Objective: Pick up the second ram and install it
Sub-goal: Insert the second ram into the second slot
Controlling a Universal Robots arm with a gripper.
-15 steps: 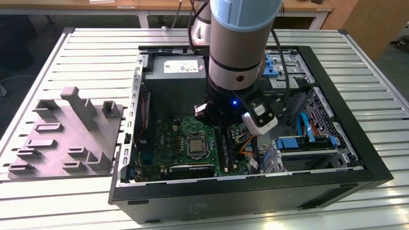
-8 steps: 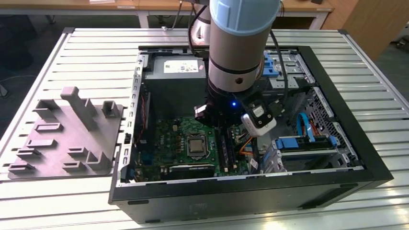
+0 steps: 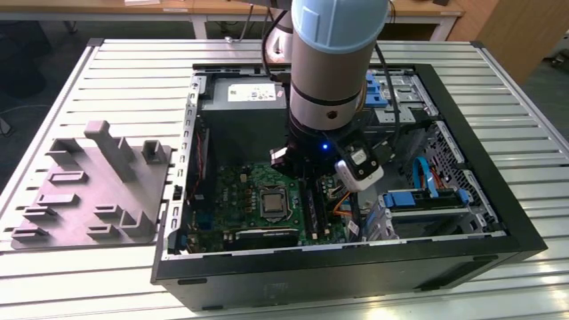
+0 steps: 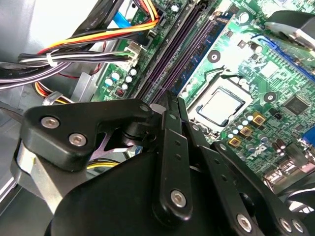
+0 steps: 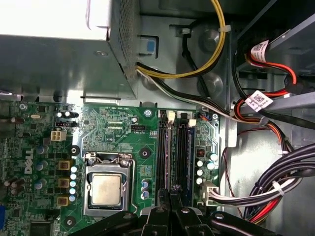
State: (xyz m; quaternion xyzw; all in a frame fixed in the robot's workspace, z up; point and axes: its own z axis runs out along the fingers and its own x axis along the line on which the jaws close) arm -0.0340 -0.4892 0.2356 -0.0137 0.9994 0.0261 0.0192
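Clenched gripper (image 4: 171,98) hangs above the memory slots (image 3: 311,208); in the exterior view, processor (image 3: 269,200) at their nine o'clock.

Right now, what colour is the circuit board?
Green; the circuit board shows best in the first wrist view.

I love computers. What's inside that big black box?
A green motherboard with a square silver chip, long black memory slots, bundled cables and a grey power supply. The robot arm covers what lies beneath it.
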